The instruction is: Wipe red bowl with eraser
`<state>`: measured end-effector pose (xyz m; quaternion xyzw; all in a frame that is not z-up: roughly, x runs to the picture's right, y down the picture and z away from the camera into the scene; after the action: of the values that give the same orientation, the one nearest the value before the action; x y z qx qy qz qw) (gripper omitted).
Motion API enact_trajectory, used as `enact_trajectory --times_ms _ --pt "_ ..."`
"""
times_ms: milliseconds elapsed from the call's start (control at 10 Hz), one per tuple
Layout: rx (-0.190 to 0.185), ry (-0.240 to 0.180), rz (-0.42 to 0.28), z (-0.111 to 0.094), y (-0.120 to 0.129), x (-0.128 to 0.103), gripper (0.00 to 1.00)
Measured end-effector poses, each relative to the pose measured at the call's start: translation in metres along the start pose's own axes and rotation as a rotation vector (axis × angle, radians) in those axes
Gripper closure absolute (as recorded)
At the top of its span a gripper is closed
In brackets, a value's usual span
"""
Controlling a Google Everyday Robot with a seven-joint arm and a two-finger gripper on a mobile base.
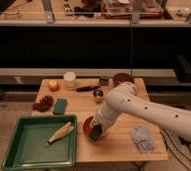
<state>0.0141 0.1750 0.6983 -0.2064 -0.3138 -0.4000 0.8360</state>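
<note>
Red bowl (86, 125) mostly hidden behind gripper (95, 132), clamped on eraser (95, 135) at bowl's front edge. Maroon bowl (121, 77) partly behind arm (139, 107); arm cut by right edge.

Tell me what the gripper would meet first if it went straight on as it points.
Probably the inside of the round orange-red bowl: the gripper, shut on a small black eraser block, points down into it. Depth is unclear.
</note>
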Motion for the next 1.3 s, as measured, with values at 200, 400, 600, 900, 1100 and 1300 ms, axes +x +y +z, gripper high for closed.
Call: enact_trajectory --times_ms 200,400,600,900,1100,1300 --pt "-0.017 0.017 0.007 -0.005 0.001 0.011 1.0" --pt "-0.05 0.003 -0.001 0.003 -0.003 0.015 1.0" --pt "-0.074 -0.015 -0.007 0.014 -0.006 0.021 1.0" --pt "-0.1 -0.022 -0.023 0.019 -0.014 0.027 1.0" --pt "-0.117 -0.022 -0.02 0.024 -0.014 0.032 1.0" --pt "-0.13 -0.019 -0.001 0.032 -0.011 0.036 1.0"
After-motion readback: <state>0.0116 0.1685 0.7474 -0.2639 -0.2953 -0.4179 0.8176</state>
